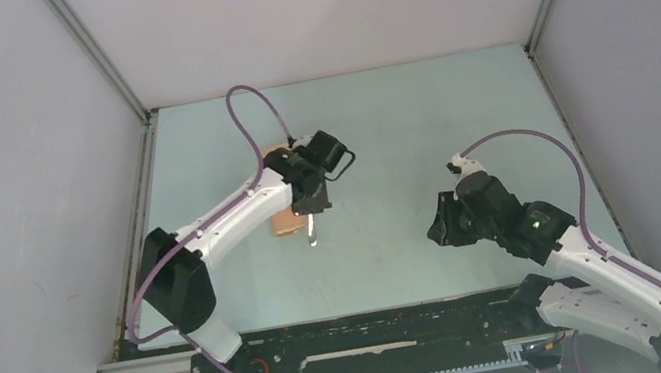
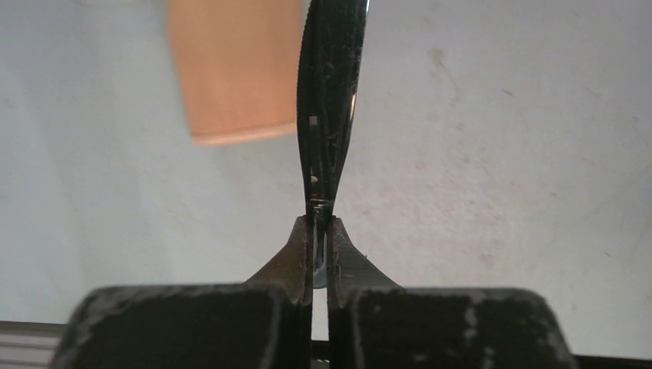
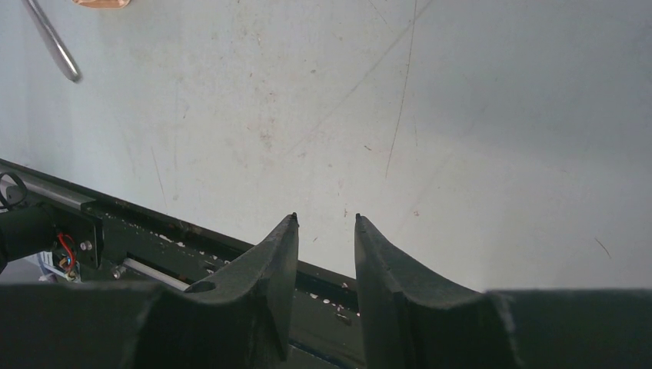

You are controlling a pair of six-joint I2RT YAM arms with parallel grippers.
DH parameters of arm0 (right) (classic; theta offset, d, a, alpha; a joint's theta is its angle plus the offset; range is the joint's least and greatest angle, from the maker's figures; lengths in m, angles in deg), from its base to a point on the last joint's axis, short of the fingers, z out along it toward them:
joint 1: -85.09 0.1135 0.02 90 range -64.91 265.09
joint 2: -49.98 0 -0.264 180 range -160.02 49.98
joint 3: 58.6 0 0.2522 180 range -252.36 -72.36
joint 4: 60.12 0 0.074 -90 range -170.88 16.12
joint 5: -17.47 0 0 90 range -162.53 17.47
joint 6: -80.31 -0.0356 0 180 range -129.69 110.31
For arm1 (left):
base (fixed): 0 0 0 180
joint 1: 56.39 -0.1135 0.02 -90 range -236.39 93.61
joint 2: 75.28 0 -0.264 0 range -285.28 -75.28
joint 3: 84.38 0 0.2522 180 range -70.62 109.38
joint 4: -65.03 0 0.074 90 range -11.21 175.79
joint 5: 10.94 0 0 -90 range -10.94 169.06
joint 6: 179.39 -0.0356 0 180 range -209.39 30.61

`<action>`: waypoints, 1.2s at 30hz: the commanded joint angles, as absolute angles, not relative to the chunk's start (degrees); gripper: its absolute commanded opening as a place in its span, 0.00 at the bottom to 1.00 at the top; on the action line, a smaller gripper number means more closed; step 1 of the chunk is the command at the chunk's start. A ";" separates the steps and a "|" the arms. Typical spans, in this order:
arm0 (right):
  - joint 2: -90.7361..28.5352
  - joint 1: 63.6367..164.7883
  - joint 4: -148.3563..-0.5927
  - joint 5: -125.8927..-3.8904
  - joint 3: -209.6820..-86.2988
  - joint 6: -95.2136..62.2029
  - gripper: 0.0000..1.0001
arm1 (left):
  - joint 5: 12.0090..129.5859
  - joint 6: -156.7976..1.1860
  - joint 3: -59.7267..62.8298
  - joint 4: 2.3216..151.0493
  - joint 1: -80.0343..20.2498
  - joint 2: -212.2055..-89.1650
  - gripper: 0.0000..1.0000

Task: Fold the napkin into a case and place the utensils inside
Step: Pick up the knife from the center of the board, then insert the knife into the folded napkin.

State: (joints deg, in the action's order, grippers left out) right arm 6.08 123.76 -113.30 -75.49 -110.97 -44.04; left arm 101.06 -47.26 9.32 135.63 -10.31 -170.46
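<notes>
The left pincer [image 2: 321,227] is clamped tight on the middle of a dark, serrated knife [image 2: 330,100], whose blade points away from it, just beside the edge of the folded peach case [image 2: 231,69]. The case lies flat on the pale counter [image 2: 500,154], left of the middle. Well off to the right, the right pincer [image 3: 327,231] hangs low over bare counter with its jaws partly apart and nothing between them.
</notes>
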 commanded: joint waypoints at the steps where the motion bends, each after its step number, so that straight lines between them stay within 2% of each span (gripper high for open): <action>1: 5.33 123.32 -111.77 -76.54 -111.03 -43.62 0.41 | 99.83 -59.65 12.97 137.62 -17.50 -169.94 0.00; 7: 3.44 123.10 -111.18 -75.63 -110.98 -43.54 0.41 | 96.80 -68.87 18.77 138.20 -27.73 -174.72 0.00; 14: -0.36 122.55 -110.45 -73.90 -111.07 -43.20 0.40 | 96.25 -73.94 32.90 138.70 -34.65 -186.32 0.00; 21: -1.84 122.18 -110.40 -73.18 -110.98 -43.53 0.39 | 95.83 -75.07 44.95 138.55 -37.72 -195.84 0.00; 30: -2.57 121.26 -109.82 -73.14 -111.08 -43.71 0.39 | 95.33 -73.23 49.11 136.83 -38.33 -202.45 0.00; 36: -0.46 120.45 -110.56 -72.18 -111.41 -43.74 0.57 | 94.91 -72.97 49.17 135.22 -38.65 -204.90 0.00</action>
